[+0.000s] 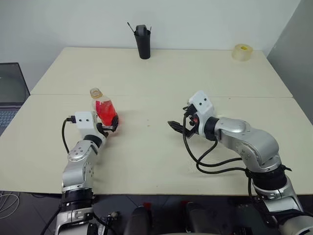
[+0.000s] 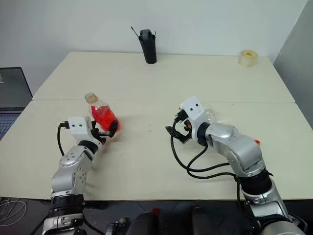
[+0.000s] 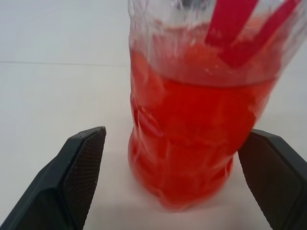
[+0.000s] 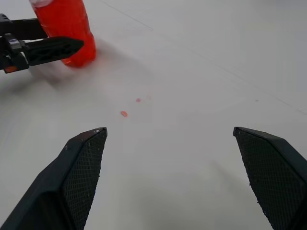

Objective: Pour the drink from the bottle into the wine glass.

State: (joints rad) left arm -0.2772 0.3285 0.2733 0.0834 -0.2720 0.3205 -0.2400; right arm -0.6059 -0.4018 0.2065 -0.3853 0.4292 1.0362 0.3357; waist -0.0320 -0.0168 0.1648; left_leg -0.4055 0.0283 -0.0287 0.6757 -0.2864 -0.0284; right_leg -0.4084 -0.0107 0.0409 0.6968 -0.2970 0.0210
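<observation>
Left wrist view puts our left gripper [image 3: 175, 187] spread wide, one finger [image 3: 79, 172] on each side of the bottle [image 3: 196, 120], with a clear gap between each pad and the plastic; we are not squeezing it. The bottle stands upright on the table [image 1: 156, 161] near its left edge, holding the red drink [image 3: 187, 158] to well above half. No label or writing on it can be read. Its neck is yellowish in the head views [image 1: 96, 92].

Our right gripper [image 4: 177, 177] is also spread to its widest and holds nothing; it hangs well above the tabletop near the middle, pointing toward the bottle. Two small red drops [image 4: 124, 114] lie on the table ahead of it.

Behind the right wrist, we can just make out the wine glass [image 2: 209, 115]. A black holder [image 1: 143, 41] stands at the far edge, and a roll of tape [image 1: 242, 52] sits near the far right corner.
</observation>
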